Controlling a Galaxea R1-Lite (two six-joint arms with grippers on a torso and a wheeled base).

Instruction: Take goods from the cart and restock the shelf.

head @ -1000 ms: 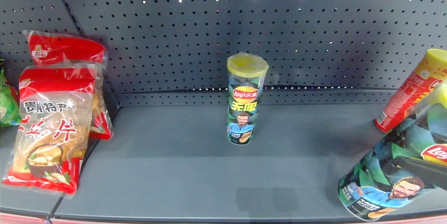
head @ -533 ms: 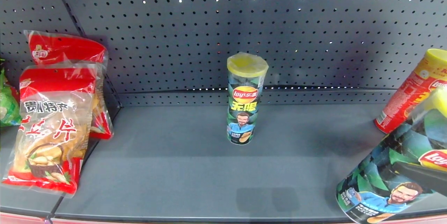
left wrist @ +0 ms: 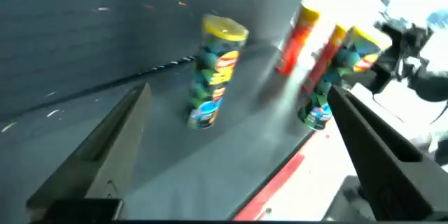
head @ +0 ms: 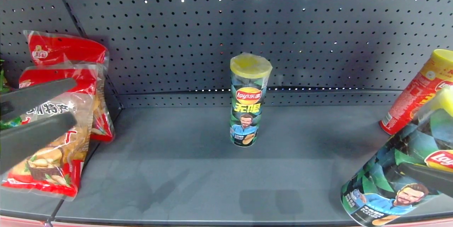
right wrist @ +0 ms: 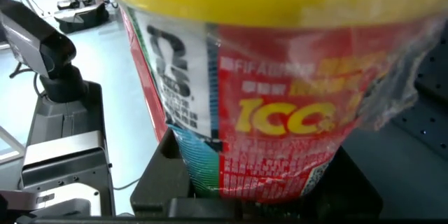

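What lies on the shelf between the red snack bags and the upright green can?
Nothing: the head view shows bare shelf between bags and can.

The left pincer [head: 72, 101] is cut off by the head view's left edge and covers the middle of the front snack bag [head: 53, 170]. The held can [head: 389, 170] runs off the right and bottom edges and hides part of the red can [head: 410, 96], itself clipped at the right edge. In the left wrist view the upright can [left wrist: 210, 77] is smeared by blur. In the right wrist view the right pincer [right wrist: 262, 196] hides the held can's lower end, and the top edge cuts its lid.
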